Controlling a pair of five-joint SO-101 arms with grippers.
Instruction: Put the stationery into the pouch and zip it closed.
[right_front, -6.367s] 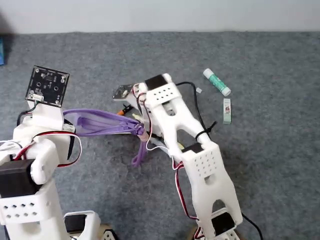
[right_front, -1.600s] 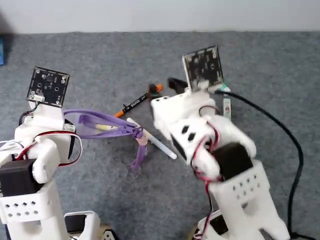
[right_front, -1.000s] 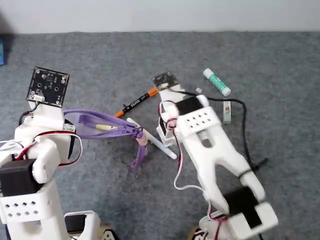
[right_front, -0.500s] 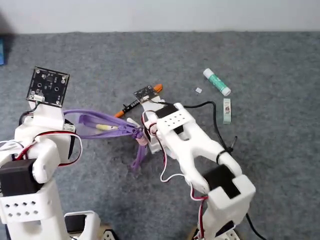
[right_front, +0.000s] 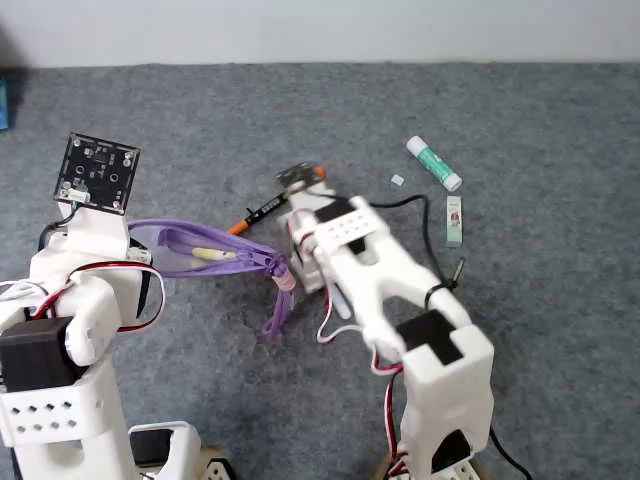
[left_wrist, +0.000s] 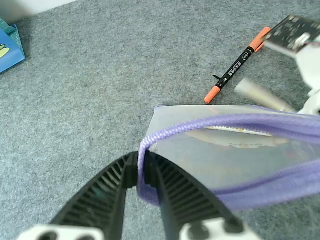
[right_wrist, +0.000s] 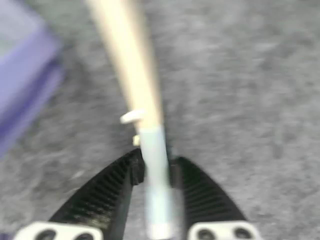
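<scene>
Pouch (right_front: 195, 255) lies stretched along 9-to-3 in the high view. The left gripper (left_wrist: 142, 175) pinches its 9 o'clock corner, and the zipper end sits just at 9 o'clock of the right gripper (right_wrist: 156, 167). That one's clamped on the white pen (right_wrist: 132, 65), which sticks out ahead with the purple edge just beside it. So I'd guess the right arm does the feeding.

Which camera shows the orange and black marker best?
The left wrist view: the whole marker lies in plain sight. In the high view, the marker is partly hidden behind the right arm. The right wrist view looks at a white pen instead.
</scene>
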